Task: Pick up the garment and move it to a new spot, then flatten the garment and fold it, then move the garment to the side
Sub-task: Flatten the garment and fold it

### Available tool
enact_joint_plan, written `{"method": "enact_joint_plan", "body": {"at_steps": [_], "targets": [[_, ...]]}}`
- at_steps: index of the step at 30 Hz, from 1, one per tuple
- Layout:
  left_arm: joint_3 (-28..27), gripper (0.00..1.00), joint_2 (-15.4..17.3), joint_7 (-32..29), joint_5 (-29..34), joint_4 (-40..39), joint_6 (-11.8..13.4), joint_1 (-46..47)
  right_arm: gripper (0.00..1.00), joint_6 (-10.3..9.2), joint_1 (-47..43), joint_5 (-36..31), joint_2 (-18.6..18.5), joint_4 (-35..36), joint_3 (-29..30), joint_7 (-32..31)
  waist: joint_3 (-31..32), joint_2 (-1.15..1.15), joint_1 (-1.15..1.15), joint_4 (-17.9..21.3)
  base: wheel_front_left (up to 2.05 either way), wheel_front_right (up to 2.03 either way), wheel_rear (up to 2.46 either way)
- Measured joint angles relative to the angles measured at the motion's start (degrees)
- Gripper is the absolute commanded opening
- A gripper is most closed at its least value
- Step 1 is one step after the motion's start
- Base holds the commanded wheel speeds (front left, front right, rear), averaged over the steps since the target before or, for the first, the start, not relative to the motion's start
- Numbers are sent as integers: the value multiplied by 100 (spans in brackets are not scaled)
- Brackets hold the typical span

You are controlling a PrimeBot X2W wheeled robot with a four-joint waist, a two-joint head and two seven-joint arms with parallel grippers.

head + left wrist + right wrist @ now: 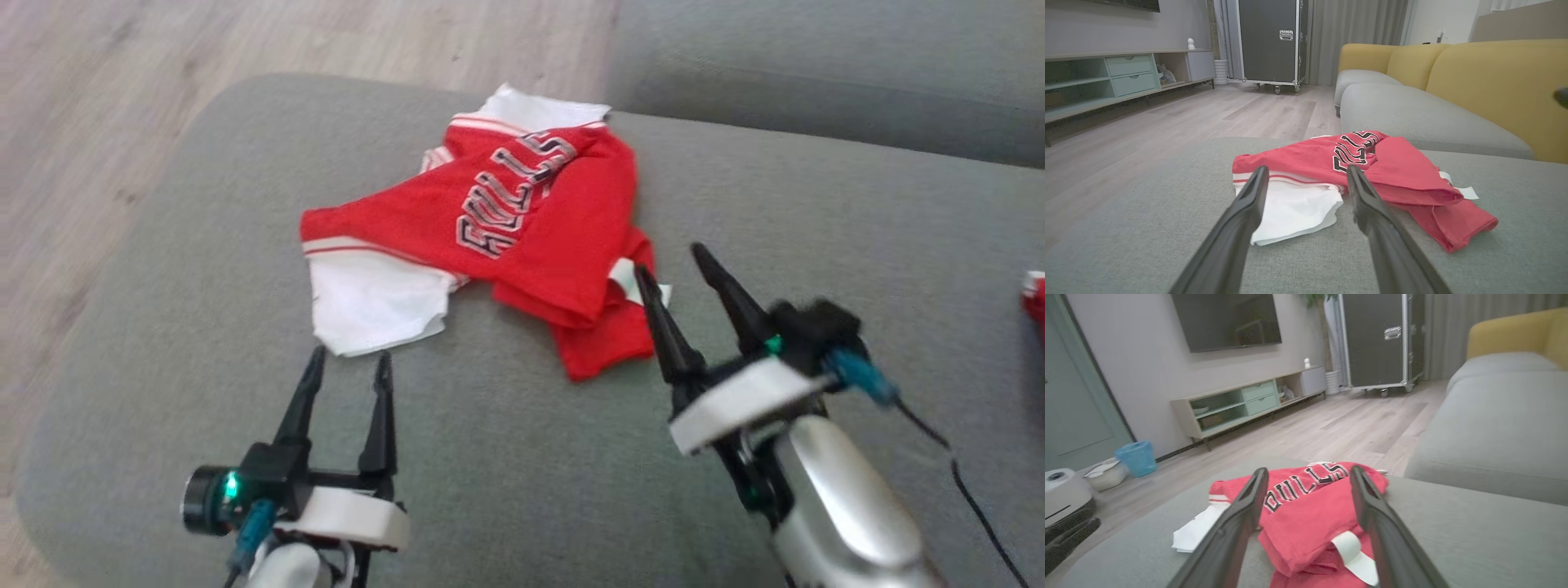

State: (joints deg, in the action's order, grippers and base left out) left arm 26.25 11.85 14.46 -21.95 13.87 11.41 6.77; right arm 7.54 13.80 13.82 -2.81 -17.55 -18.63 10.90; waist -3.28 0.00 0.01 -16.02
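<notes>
The garment [522, 237] is a red jersey with white trim and black-and-white lettering, lying crumpled on the grey cushion [490, 457]. In the left wrist view the garment [1392, 175] lies just past the fingertips, its white part nearest. My left gripper [347, 359] stands open just short of that white edge, empty. At the garment's right edge my right gripper [669, 257] hovers open, nothing between its fingers. The right wrist view shows the garment [1306, 514] between and beyond the open fingers, with a white label strip on top.
The wooden floor [98, 114] drops off left of the cushion. A second grey seat [816, 65] runs along the back right, with yellow backrests [1494, 81]. A small red thing [1033, 298] lies at the far right edge. A black cable [971, 498] trails from my right wrist.
</notes>
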Motion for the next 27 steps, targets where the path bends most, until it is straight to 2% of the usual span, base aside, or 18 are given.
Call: {"method": "enact_joint_plan", "body": {"at_steps": [6, 7, 9, 17, 21, 22, 23, 27], "targets": [[-44, 100, -283, 0, 152, 135, -197, 195, 100, -1, 863, 1176, -9, -1528, -275, -630, -206, 0, 0, -385, 0, 0, 0], [-64, 100, -371, 0, 194, 177, -243, 296, 100, 0, 1025, 1494, -29, -2038, -300, -725, -263, 0, 0, -531, 0, 0, 0], [-97, 100, -431, 0, 212, 209, -297, 344, 100, 0, 1198, 1764, -45, -2434, -377, -740, -318, 0, -1, -666, 0, 0, 0], [-237, 100, -599, 0, 392, 335, -491, 347, 100, -1, 1852, 2736, -58, -3381, -892, -651, -547, 0, 0, -957, 0, 0, 0], [-276, 100, -701, 0, 437, 369, -545, 350, 100, -1, 2033, 2975, -69, -3615, -1299, -490, -635, 0, -1, -1000, 0, 0, 0], [-287, 100, -713, 0, 442, 376, -558, 351, 39, -1, 2084, 3028, -69, -3668, -1385, -446, -652, 0, -1, -1002, 0, 0, 0], [-308, 100, -725, 0, 471, 387, -573, 352, 0, 0, 2129, 3077, -70, -3701, -1457, -363, -666, 0, -1, -1001, 0, 0, 0], [-422, 100, -759, 0, 541, 426, -593, 352, 0, 0, 2324, 3207, -69, -3863, -1658, -75, -653, 0, -1, -928, 0, 0, 0]]}}
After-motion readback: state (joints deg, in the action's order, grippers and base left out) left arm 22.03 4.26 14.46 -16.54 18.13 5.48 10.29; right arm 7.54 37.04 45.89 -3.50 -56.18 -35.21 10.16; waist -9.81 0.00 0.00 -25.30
